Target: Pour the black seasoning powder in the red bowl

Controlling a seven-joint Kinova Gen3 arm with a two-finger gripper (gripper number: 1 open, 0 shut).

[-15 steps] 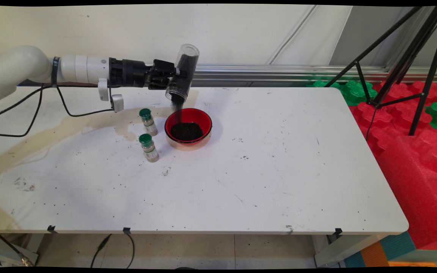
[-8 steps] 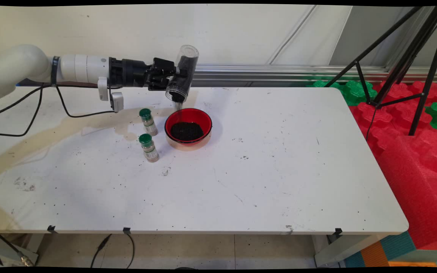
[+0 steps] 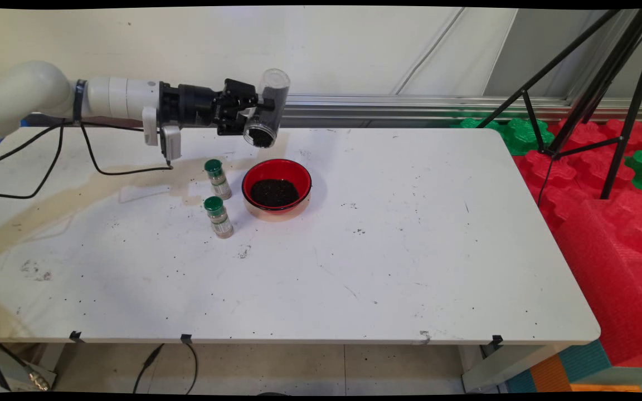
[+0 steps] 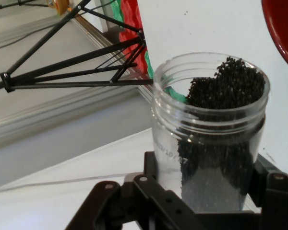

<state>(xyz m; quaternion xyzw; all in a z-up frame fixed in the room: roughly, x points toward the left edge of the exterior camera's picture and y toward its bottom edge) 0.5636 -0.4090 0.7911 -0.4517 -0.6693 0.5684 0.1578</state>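
Just below our pincer [image 3: 255, 116], clenched on a tilted clear jar [image 3: 268, 108] of black grains, sits a red bowl [image 3: 276, 187] of them; open bench [image 3: 410, 250] beyond.

Only faint printed digits, too blurred to read surely, show on the clear jar [image 4: 209, 139]; the small bottles' labels are illegible.

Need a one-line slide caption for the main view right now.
Black two-finger gripper holds a tilted clear plastic jar of black granules above the red bowl, beside two green-capped spice bottles.
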